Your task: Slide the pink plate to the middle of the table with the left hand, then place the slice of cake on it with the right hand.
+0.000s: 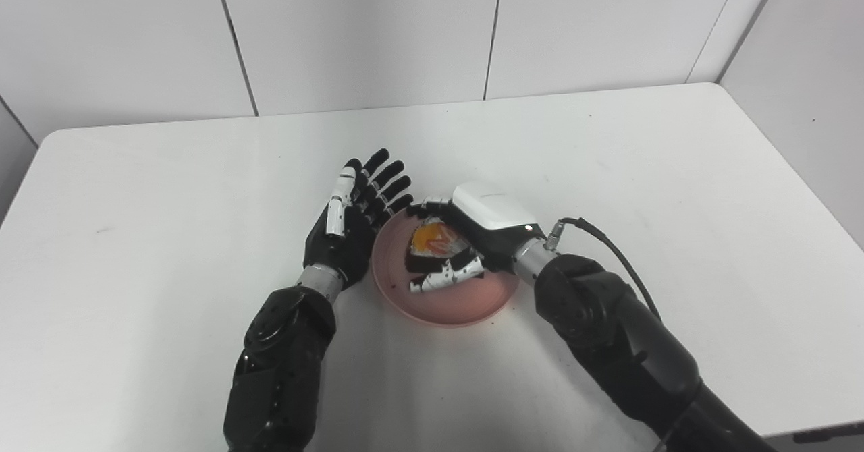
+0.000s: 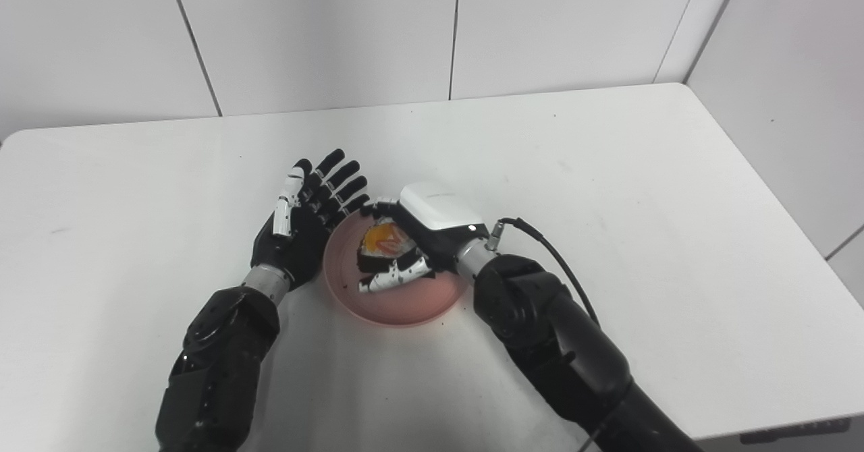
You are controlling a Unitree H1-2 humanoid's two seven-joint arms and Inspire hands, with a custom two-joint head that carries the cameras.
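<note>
Right hand [image 1: 472, 239] grips the cake slice [image 1: 432, 241] over the pink plate [image 1: 466, 303].

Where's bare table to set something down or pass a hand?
Free: the table right of the right hand, the left part beyond the left hand, and the far strip by the wall. Crowded: centre, both hands at the plate with the cake.

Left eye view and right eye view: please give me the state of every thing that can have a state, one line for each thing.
pink plate: flat on the table, near its middle.
slice of cake: over the plate, inside the right hand's grasp.
right hand: shut on the slice of cake, over the plate.
left hand: open, fingers apart, beside the plate's left rim, holding nothing.
table: white, bears the plate.
</note>
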